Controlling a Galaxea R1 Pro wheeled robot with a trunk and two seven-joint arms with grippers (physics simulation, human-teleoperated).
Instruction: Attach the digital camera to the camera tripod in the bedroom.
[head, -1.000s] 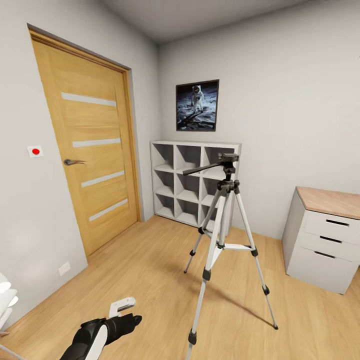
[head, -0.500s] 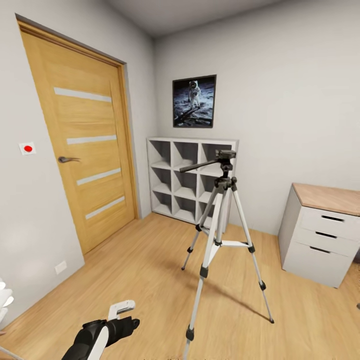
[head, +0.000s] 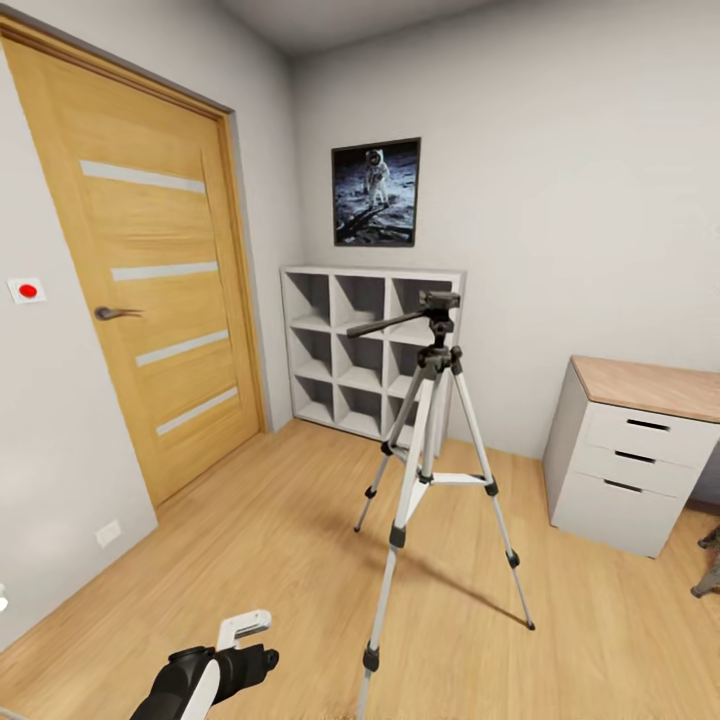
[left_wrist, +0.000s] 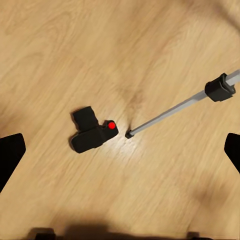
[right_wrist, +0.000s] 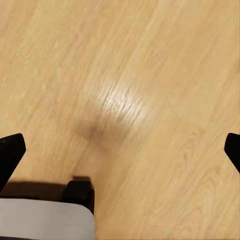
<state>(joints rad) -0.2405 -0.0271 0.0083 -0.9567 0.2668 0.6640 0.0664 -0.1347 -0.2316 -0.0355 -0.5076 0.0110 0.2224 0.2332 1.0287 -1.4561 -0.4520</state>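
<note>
From the head view I have the camera tripod (head: 430, 440) standing in the middle of the bedroom's wood floor (head: 250, 520), its pan head bare and its long black handle pointing left toward the door (head: 150, 260). The white cube shelves (head: 350, 350) stand behind it against the far wall, with a white drawer unit (head: 630, 460) off to the right.

What the next move turns on is below my left arm. In the left wrist view the digital camera (left_wrist: 92, 132) lies on the floor straight under the left gripper (left_wrist: 120, 155), a little off the centre line between the fingertips, and just beside the black foot of one tripod leg (left_wrist: 170, 112), close but apart as far as I can tell. That puts it down by the tripod's near leg. The camera's body runs at a slant across the gap between my fingers, the short lens sticking out to one side. It's small, black and boxy, with the round red button at the end nearest the tripod foot.

The left gripper is spread wide and holds nothing; its dark fingertips sit at the two edges of that view. The right gripper (right_wrist: 120, 150) is likewise wide apart and empty, over bare floor. So I judge the left arm the nearer one: come straight down, turn the wrist to square the fingers across the body, and mind the tripod leg.
</note>
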